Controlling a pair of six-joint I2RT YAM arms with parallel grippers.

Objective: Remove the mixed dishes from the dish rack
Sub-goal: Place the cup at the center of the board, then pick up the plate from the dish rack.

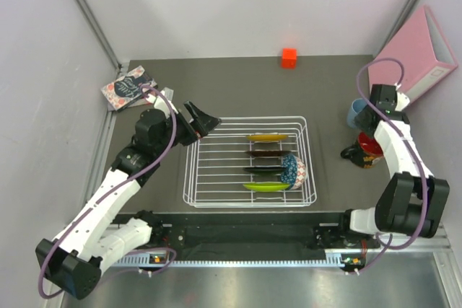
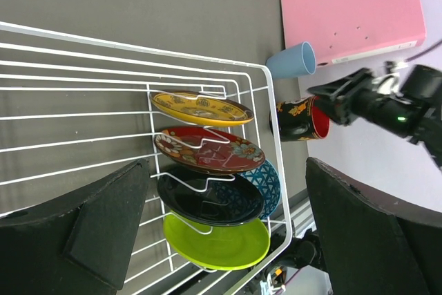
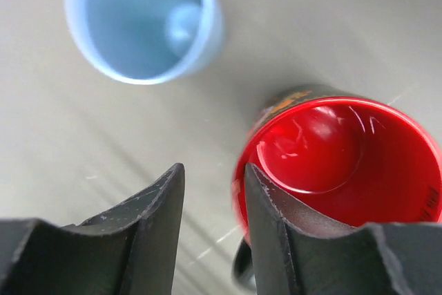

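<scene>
Top down on table (image 1: pixel 238 81), left wrist across dish rack (image 2: pixel 138 47), right wrist close; all share mug (image 3: pixel 331 157)

White rack (image 1: pixel 216 169) holds four plates (image 1: pixel 264 170) on edge (yellow, reddish, black, green) and patterned bowl (image 1: pixel 295 171); blue cup (image 1: pixel 356 112), dark mug (image 1: pixel 365 151) upright outside.

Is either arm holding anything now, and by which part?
Nothing looks gripped. The left gripper is open above the dish rack; the right gripper has its jaws parted astride the rim of the dark mug, not clamping it.
</scene>
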